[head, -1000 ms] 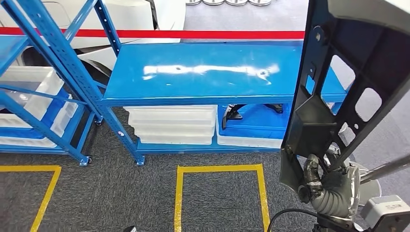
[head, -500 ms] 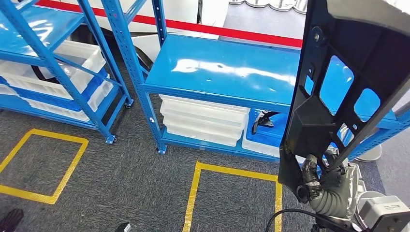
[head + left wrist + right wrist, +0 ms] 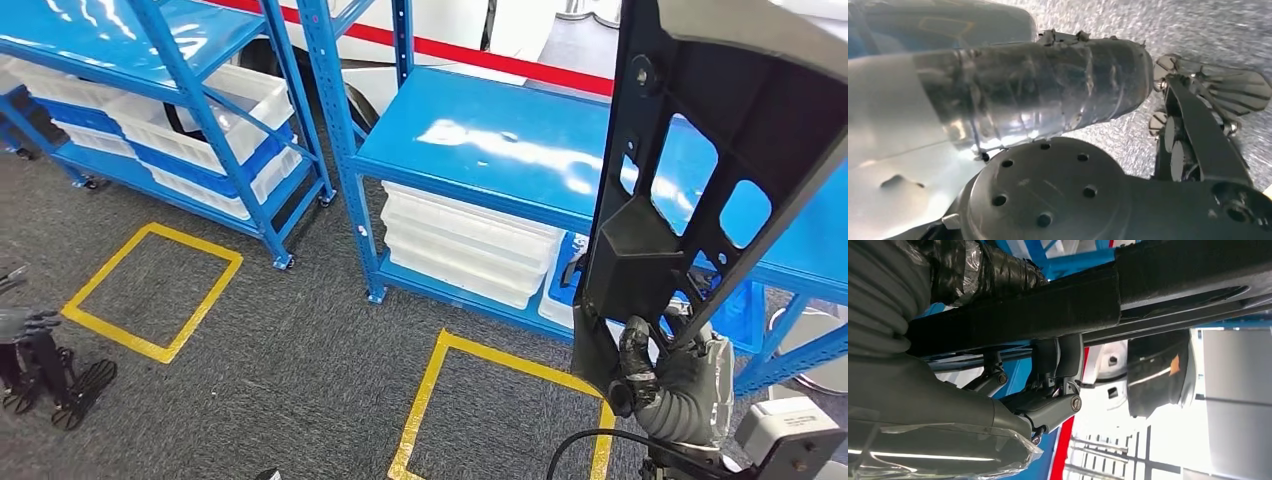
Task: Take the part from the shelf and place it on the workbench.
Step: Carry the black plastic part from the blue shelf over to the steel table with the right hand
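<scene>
Our right fingers wrap around the lower edge of the part, and our right hand grips it low at the right of the head view. The part is a large black frame with cut-out windows, held upright and tall in front of us, well off any surface. In the right wrist view the dark fingers curl under the part's long black bar, with the thumb above it.

Behind the part stands a blue shelf, its top glossy, with white bins stacked on its lower level. To the left stands a blue shelf holding more white bins. Yellow squares are marked on the grey carpet.

Our left hand hangs over the carpet in the left wrist view; a robot's dark leg and fan-shaped feet show past the taped thumb, and the hand is holding nothing.
</scene>
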Controlling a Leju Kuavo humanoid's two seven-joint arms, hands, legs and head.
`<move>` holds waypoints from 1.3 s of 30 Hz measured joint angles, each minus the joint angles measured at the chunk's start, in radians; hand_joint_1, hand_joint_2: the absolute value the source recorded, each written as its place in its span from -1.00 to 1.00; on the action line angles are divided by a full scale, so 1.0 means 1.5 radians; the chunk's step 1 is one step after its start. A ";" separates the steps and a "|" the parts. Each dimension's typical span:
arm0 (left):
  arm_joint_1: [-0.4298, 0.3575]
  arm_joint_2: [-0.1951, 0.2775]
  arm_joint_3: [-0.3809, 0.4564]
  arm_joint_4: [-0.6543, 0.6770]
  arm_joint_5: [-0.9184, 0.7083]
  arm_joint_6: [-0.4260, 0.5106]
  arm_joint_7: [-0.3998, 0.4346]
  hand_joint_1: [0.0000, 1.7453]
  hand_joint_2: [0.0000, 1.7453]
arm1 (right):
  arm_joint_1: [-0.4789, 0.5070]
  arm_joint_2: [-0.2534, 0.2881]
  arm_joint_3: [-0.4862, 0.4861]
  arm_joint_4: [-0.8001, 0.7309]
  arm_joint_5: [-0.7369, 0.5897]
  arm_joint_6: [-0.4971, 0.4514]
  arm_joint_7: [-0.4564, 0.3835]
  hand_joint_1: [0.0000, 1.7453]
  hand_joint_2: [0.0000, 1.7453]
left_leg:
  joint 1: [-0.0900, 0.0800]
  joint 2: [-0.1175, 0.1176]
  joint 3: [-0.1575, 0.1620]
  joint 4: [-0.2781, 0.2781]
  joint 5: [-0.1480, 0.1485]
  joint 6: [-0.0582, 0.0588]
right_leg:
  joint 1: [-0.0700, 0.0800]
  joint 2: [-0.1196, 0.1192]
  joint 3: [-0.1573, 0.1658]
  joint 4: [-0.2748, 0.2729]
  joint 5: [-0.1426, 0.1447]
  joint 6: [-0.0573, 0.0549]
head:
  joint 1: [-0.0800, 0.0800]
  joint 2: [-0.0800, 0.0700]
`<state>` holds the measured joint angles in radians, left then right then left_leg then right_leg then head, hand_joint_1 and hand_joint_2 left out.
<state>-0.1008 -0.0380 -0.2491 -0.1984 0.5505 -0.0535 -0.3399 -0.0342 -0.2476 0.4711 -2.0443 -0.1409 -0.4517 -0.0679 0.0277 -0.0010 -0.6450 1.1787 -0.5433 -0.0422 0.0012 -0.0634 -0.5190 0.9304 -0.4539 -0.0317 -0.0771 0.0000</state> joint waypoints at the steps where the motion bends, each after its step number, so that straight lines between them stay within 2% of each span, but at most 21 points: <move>1: 0.000 0.001 0.000 0.000 0.000 0.000 0.000 -1.00 -1.00 | 0.000 0.000 0.000 0.000 0.000 0.000 0.000 1.00 1.00 | -0.002 0.014 0.034 -0.050 0.018 0.003 | 0.001 -0.008 0.000 0.002 -0.001 0.001 | 0.000 0.000; 3: -0.003 0.001 0.000 0.000 0.000 0.001 0.000 -1.00 -1.00 | 0.000 0.000 0.000 0.000 -0.001 0.000 -0.001 1.00 1.00 | -0.009 0.042 0.082 -0.129 0.039 0.012 | 0.004 -0.023 -0.002 0.010 -0.003 0.006 | 0.000 0.000; 4: -0.005 0.001 0.000 0.000 0.000 0.001 0.000 -1.00 -1.00 | 0.000 0.000 0.000 0.000 -0.001 0.000 -0.001 1.00 1.00 | -0.011 0.048 0.089 -0.144 0.041 0.016 | 0.006 -0.030 -0.003 0.012 -0.003 0.009 | 0.000 0.000; 6: -0.005 0.001 0.000 0.000 0.000 0.002 0.001 -1.00 -1.00 | -0.001 0.000 0.000 0.000 -0.001 0.001 -0.001 1.00 1.00 | -0.012 0.035 0.084 -0.147 0.045 0.024 | 0.007 -0.043 -0.004 0.014 -0.004 0.015 | 0.001 0.000; 7: -0.004 0.001 0.000 0.000 0.000 0.002 0.001 -1.00 -1.00 | -0.001 0.000 0.000 0.000 -0.001 0.002 -0.002 1.00 1.00 | -0.010 0.027 0.082 -0.149 0.048 0.028 | 0.006 -0.037 -0.006 0.018 -0.008 0.019 | 0.001 0.000; 9: -0.003 0.000 0.000 0.000 0.000 0.003 0.001 -1.00 -1.00 | -0.001 0.000 0.000 -0.001 -0.001 0.002 -0.003 1.00 1.00 | -0.006 0.014 0.077 -0.151 0.055 0.036 | 0.002 -0.003 -0.024 0.059 -0.039 0.028 | 0.002 0.000; 11: -0.004 -0.004 0.000 0.000 0.000 0.004 0.001 -1.00 -1.00 | 0.000 -0.001 -0.001 0.000 -0.001 0.002 -0.004 1.00 1.00 | -0.005 -0.002 0.070 -0.151 0.061 0.039 | -0.003 0.029 -0.063 0.153 -0.089 0.034 | 0.003 0.000; 13: -0.005 -0.008 0.000 0.000 0.001 0.005 0.001 -1.00 -1.00 | 0.001 -0.001 -0.001 0.001 -0.001 0.002 -0.004 1.00 1.00 | -0.005 -0.020 0.064 -0.150 0.065 0.038 | -0.007 0.036 -0.092 0.220 -0.110 0.037 | 0.003 0.000; 15: -0.004 -0.010 0.000 0.000 0.001 0.005 0.001 -1.00 -1.00 | 0.001 -0.001 0.000 0.001 -0.002 0.002 -0.004 1.00 1.00 | -0.004 -0.039 0.062 -0.148 0.068 0.035 | -0.009 0.040 -0.072 0.184 -0.080 0.036 | 0.003 0.000; 17: -0.004 -0.010 0.000 0.000 0.001 0.004 0.001 -1.00 -1.00 | 0.000 -0.001 -0.001 0.001 -0.002 0.002 -0.004 1.00 1.00 | -0.003 -0.057 0.060 -0.147 0.070 0.030 | -0.011 0.065 -0.023 0.085 -0.034 0.031 | 0.003 0.000; 20: -0.005 -0.010 0.000 0.000 0.001 0.004 0.001 -1.00 -1.00 | 0.000 -0.001 -0.001 0.001 -0.002 0.002 -0.004 1.00 1.00 | -0.001 -0.081 0.050 -0.147 0.077 0.016 | -0.012 0.092 0.005 0.018 -0.017 0.024 | 0.002 0.000; 22: -0.002 -0.010 0.000 0.000 0.001 0.004 0.001 -1.00 -1.00 | -0.001 0.000 0.000 0.001 -0.002 0.002 -0.004 1.00 1.00 | 0.002 -0.089 0.045 -0.149 0.081 0.007 | -0.011 0.077 0.005 0.013 -0.013 0.015 | 0.002 0.000; 24: 0.001 -0.009 0.000 0.000 0.001 0.004 0.001 -1.00 -1.00 | -0.002 0.000 0.000 0.001 -0.002 0.003 -0.004 1.00 1.00 | -0.001 -0.061 0.030 -0.122 0.061 0.002 | -0.012 0.059 0.006 0.006 -0.006 0.006 | -0.001 0.000; 26: 0.000 -0.005 0.000 0.000 0.001 0.004 0.001 -1.00 -1.00 | -0.001 0.000 0.000 0.001 -0.002 0.003 -0.005 1.00 1.00 | -0.003 -0.019 -0.007 -0.036 0.012 0.000 | -0.009 0.041 0.004 0.003 -0.004 0.001 | -0.004 0.000; 28: -0.001 0.001 0.000 0.000 0.001 0.003 0.001 -1.00 -1.00 | 0.000 0.000 0.000 0.001 -0.002 0.004 -0.005 1.00 1.00 | -0.004 -0.006 -0.038 0.044 -0.022 0.000 | -0.006 0.022 0.002 0.003 -0.003 0.000 | -0.005 0.000; 29: 0.000 0.004 0.000 0.000 0.001 0.003 0.001 -1.00 -1.00 | 0.000 0.000 0.000 0.001 -0.002 0.004 -0.005 1.00 1.00 | -0.004 -0.005 -0.037 0.052 -0.021 0.001 | -0.005 0.013 0.002 0.004 -0.003 0.000 | -0.005 0.000; 31: 0.000 0.008 -0.001 0.000 0.001 0.003 0.001 -1.00 -1.00 | 0.000 0.000 0.000 0.001 -0.002 0.004 -0.005 1.00 1.00 | -0.005 0.006 0.009 -0.016 0.014 0.005 | -0.002 -0.004 0.002 0.005 -0.004 0.000 | -0.005 0.000; 33: -0.002 0.010 -0.001 0.000 0.001 0.003 0.001 -1.00 -1.00 | 0.000 0.000 0.000 0.001 -0.002 0.004 -0.005 1.00 1.00 | -0.011 0.034 0.067 -0.116 0.044 0.014 | 0.001 -0.018 0.002 0.008 -0.005 0.003 | -0.004 0.000; 34: -0.003 0.010 -0.001 0.000 0.001 0.003 0.001 -1.00 -1.00 | 0.000 0.000 0.000 0.001 -0.002 0.005 -0.005 1.00 1.00 | -0.014 0.042 0.082 -0.143 0.050 0.018 | 0.003 -0.024 0.002 0.009 -0.006 0.005 | -0.004 0.000; 37: -0.003 0.011 -0.001 0.000 0.001 0.003 0.001 -1.00 -1.00 | -0.001 0.000 0.000 0.001 -0.002 0.007 -0.005 1.00 1.00 | -0.015 0.028 0.080 -0.154 0.055 0.027 | 0.004 -0.041 0.001 0.011 -0.007 0.013 | -0.004 0.000; 39: -0.002 0.009 -0.001 0.000 0.001 0.003 0.001 -1.00 -1.00 | -0.002 0.000 0.000 0.001 -0.002 0.008 -0.006 1.00 1.00 | -0.011 0.013 0.078 -0.157 0.060 0.033 | 0.002 -0.021 -0.010 0.035 -0.027 0.021 | -0.003 0.000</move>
<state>-0.1037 -0.0239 -0.2502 -0.1984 0.5518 -0.0487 -0.3379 -0.0372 -0.2473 0.4713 -2.0427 -0.1439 -0.4398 -0.0773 0.0110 0.0192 -0.5282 0.9439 -0.4530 0.0078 0.0037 -0.0952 -0.5335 0.9829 -0.4941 0.0002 -0.0813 0.0000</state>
